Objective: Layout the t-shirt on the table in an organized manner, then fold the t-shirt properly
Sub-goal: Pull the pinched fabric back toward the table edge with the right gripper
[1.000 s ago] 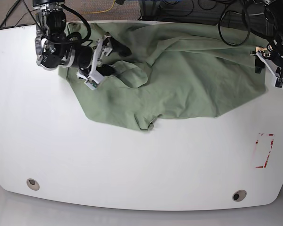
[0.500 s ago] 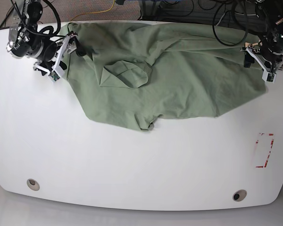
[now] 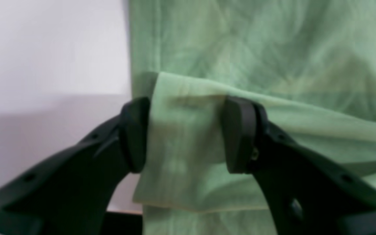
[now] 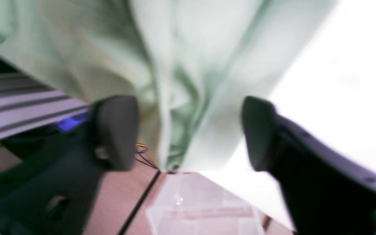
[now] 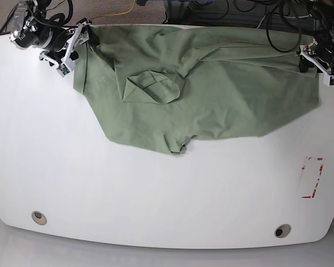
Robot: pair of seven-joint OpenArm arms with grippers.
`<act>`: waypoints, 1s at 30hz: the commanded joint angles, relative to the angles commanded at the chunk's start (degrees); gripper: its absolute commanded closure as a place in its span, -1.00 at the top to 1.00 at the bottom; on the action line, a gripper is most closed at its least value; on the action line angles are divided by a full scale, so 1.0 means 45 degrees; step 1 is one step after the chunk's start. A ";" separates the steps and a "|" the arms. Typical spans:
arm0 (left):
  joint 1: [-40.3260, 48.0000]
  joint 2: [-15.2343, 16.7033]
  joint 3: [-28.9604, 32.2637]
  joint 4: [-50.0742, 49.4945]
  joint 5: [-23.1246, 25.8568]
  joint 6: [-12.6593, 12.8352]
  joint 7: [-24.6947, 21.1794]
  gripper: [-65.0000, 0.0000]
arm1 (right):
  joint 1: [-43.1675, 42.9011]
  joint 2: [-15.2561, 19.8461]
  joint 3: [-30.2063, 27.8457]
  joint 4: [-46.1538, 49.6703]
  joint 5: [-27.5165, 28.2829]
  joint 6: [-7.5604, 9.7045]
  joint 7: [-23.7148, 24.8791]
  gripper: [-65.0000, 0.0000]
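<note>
overhead, the t-shirt [image 5: 211, 94] sprawls across the far half of the table [image 5: 156, 194], its long axis running side to side between the arms, one rumpled flap trailing toward the near edge. the left gripper [image 3: 184, 133] has a folded hem of fabric between its dark pads, jaws still parted around it; only the wrist view reveals that. the right gripper [image 4: 188, 130] gapes wide at the cloth's other far corner, blurred.
</note>
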 joint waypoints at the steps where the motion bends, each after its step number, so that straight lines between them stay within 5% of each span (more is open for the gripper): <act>1: 0.0000 0.0000 0.0020 0.0000 0.0000 0.0000 0.0000 -0.03 | 0.0020 0.0000 0.0000 -0.0156 0.0000 0.0000 0.0000 0.08; 8: -0.0078 0.0000 0.0039 0.0039 -0.0020 0.0000 0.0000 -0.03 | 0.0547 0.0000 -0.0020 -0.1797 0.0000 0.0000 0.0020 -0.54; 13: -0.0274 -0.0039 0.0215 0.0020 0.0000 0.0000 0.0000 -0.03 | 0.0567 0.0332 -0.0039 -0.2598 -0.0020 0.0000 0.0586 -0.79; 21: -0.0547 -0.0254 0.1661 -0.0020 0.0059 0.0000 -0.0645 -0.03 | 0.0527 0.1407 -0.0039 -0.2716 -0.0020 0.0000 0.0703 -0.78; 28: -0.0567 -0.0430 0.2403 0.0371 -0.0020 0.0000 -0.0801 -0.03 | 0.0508 0.1465 -0.0039 -0.2579 0.0020 0.0000 0.0625 -0.74; 30: -0.0567 -0.0449 0.2422 0.0664 -0.0039 0.0000 -0.0781 -0.03 | 0.0488 0.1407 -0.0020 -0.2227 0.0020 0.0000 0.0625 -0.59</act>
